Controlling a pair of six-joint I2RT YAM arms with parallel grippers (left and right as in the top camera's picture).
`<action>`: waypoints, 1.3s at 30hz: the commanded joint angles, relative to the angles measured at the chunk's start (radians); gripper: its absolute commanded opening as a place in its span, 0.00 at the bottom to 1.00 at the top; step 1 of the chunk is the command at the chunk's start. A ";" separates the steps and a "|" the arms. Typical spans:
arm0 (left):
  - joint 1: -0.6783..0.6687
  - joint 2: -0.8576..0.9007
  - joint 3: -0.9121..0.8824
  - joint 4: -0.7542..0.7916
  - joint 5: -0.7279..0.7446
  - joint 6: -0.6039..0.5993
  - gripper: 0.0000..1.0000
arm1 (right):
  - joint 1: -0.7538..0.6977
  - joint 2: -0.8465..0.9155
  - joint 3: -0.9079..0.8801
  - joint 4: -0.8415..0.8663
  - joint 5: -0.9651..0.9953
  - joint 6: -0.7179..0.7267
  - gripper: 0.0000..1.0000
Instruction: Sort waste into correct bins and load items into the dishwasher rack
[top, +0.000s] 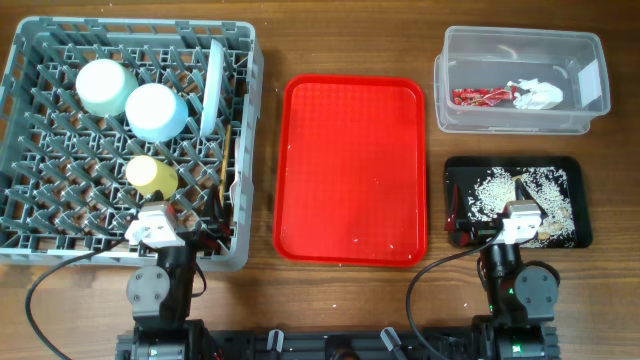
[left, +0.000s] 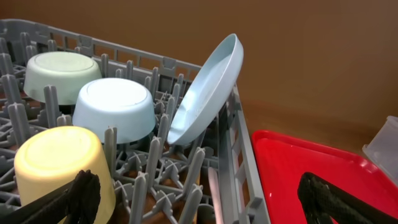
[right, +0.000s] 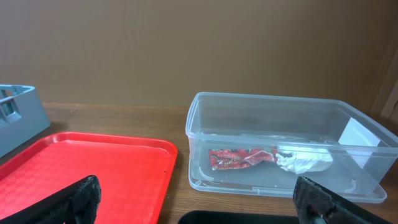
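**Left gripper and right gripper wide open, empty**

Rack at the table's left edge holds green bowl, blue bowl, yellow cup and leaning plate. Wrapper and tissue lie in the tub, far right corner; rice scraps in the black tray.

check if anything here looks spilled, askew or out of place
Nothing serious. The pale round plate leans steeply against the right wall of the grey pegged plastic rack, its rim sticking above it. A few tiny whitish specks lie on the flat red tray.
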 joint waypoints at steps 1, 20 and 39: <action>-0.013 -0.078 -0.010 0.010 0.011 0.022 1.00 | -0.003 -0.011 -0.002 0.004 0.020 -0.001 1.00; -0.026 -0.075 -0.010 -0.048 0.007 0.022 1.00 | -0.003 -0.011 -0.002 0.003 0.020 -0.001 1.00; -0.026 -0.075 -0.010 -0.048 0.007 0.022 1.00 | -0.003 -0.011 -0.002 0.003 0.020 -0.001 1.00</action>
